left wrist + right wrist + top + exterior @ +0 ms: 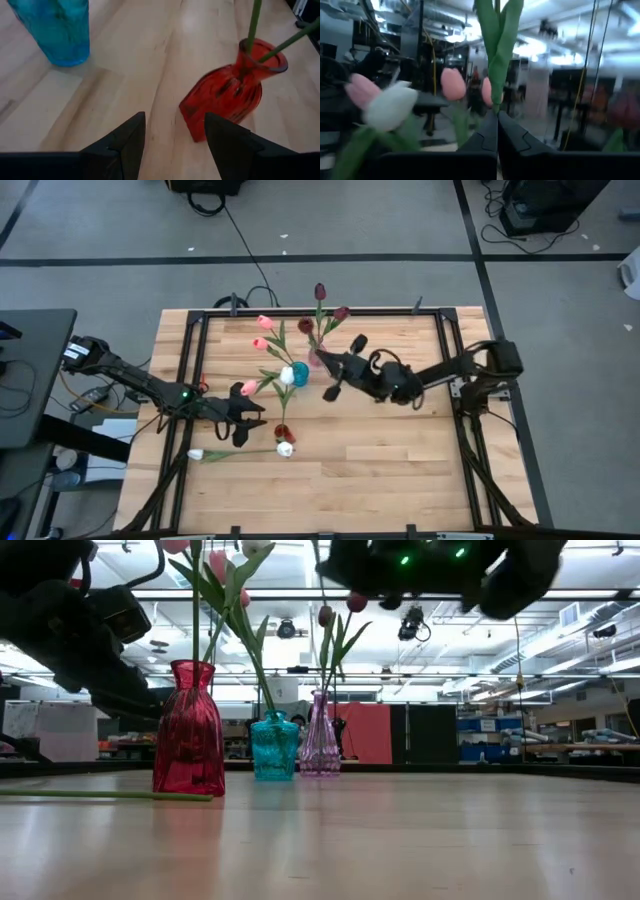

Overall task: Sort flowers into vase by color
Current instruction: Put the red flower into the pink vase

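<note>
Three vases stand on the table: a red one (284, 430), a teal one (300, 373) and a purple one (316, 358). Pink tulips (262, 332) and a white one (287, 375) stand in the red and teal vases, and maroon tulips (320, 292) rise over the purple vase. One white tulip lies flat on the table near the red vase. My left gripper (258, 420) is open and empty just left of the red vase (230, 95). My right gripper (324, 363) is shut on a green stem by the purple vase; its head is out of the wrist view. My right gripper pinches a green tulip stem (496, 102) between its two fingers, just below where the leaves spread. The fingers come level from the table's right and lie across the stem. The stem stands upright above the fingers; its lower end is hidden by the gripper.
The vases stand close together at the table's middle (275, 745). A white tulip's stem (100, 795) lies along the table left of the red vase. A black frame (200, 315) runs round the tabletop. Bare wood (400, 470) lies toward the near right.
</note>
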Tool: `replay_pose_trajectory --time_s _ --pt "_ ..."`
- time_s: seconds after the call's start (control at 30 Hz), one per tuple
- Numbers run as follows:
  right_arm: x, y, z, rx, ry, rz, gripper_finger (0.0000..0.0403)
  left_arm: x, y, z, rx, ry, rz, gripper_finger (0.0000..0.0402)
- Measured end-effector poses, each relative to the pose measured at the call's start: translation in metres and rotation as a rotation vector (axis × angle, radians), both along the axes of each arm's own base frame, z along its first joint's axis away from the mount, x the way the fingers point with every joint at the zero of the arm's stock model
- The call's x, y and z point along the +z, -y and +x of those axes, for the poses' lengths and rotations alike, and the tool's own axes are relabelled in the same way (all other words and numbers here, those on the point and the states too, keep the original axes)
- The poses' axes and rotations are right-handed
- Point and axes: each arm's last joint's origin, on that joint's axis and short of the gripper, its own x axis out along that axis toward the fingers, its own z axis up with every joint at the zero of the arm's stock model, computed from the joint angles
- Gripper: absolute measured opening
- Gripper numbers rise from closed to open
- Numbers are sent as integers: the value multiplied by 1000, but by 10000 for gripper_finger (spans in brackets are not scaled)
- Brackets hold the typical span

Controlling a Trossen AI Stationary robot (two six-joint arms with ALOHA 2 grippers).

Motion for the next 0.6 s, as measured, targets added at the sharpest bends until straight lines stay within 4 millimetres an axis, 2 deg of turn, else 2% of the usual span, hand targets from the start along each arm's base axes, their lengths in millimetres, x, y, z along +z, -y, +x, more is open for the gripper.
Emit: replay_pose_trajectory --time_s 0.17,0.3,0.43,0.6 --pt "-4 26 30 -85 -27 -137 6 1 0 1 -2 16 22 209" --pt "-3 35 54 -156 -75 -272 6 2 0 1 4 21 26 209" --pt "-1 40 67 -202 -92 -361 5 2 0 1 4 19 26 209" --pt "-8 52 74 -237 -135 -400 5 1 0 1 3 17 27 209"
